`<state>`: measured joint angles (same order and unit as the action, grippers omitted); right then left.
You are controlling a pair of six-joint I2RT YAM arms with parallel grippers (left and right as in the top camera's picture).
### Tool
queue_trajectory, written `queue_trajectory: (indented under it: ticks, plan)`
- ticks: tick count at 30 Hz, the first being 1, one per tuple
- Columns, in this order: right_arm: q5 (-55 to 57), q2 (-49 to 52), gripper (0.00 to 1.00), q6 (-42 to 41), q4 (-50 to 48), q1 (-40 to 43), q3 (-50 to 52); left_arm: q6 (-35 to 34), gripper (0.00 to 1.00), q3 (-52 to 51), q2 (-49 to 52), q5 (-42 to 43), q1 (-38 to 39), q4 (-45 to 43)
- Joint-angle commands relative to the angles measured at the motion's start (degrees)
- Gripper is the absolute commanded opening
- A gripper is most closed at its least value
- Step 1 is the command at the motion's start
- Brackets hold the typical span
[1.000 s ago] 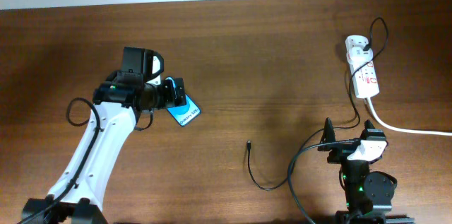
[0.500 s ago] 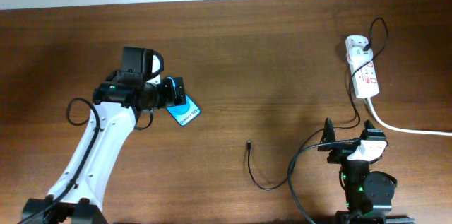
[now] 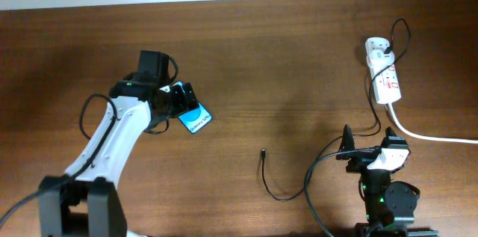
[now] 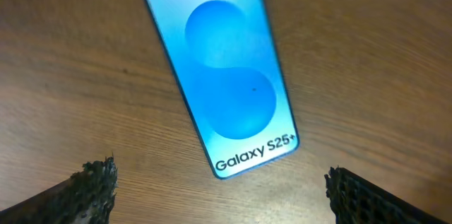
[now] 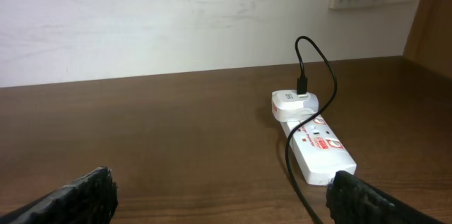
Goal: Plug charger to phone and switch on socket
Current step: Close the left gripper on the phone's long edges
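Overhead, the slim blue-screened rectangular phone [image 3: 194, 119] lies flat and askew on the brown wooden worktop [image 3: 299, 57], left of centre, partly under the left tool [image 3: 183, 101]. Only the left wrist view shows that this tool's fingers are spread wide, one at each lower corner, with the phone [image 4: 222, 75] ahead of them and untouched; it also resolves the white band lettered "Galaxy S25+". The thin black charger cable [image 3: 264, 159] ends in a small connector tip [image 3: 263, 152], lying well apart from the phone on bare worktop. It curls past the right tool's fingers towards the white elongated power-strip socket [image 3: 385, 80] at the far right. The right wrist view shows the right tool [image 5: 222, 199] likewise spread, holding nothing. It adds a white adapter block [image 5: 294, 104] seated in the socket [image 5: 318, 150], with the cable [image 5: 332, 86] looping above it. A thick white cord [image 3: 426, 136] leaves the strip rightward.
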<state>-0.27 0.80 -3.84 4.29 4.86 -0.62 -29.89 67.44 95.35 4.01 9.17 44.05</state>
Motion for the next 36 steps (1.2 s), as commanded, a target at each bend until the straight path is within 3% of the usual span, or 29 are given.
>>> queue_trajectory:
  ticks: [1, 9, 15, 29, 36]
  plan:
    - [-0.5, -0.4, 0.98, 0.4, 0.3, -0.3, 0.3, -8.4, 0.99, 3.5, 3.7, -0.9, 0.1, 0.6]
    - [-0.5, -0.4, 0.98, 0.4, 0.2, -0.3, 0.3, -13.0, 0.99, 15.9, 14.4, -2.8, 0.1, 9.7]
    - [-0.5, -0.4, 0.98, 0.4, 0.2, -0.3, 0.3, -13.0, 0.99, 15.9, 15.3, 1.3, 0.1, 9.9]
    - [-0.5, -0.4, 0.98, 0.4, 0.2, -0.3, 0.3, -13.0, 0.99, 15.9, 15.6, 1.3, 1.6, 11.6]
    - [-0.5, -0.4, 0.98, 0.4, 0.3, -0.3, 0.3, -13.0, 0.99, 15.9, 20.3, 2.8, 1.9, 12.3]
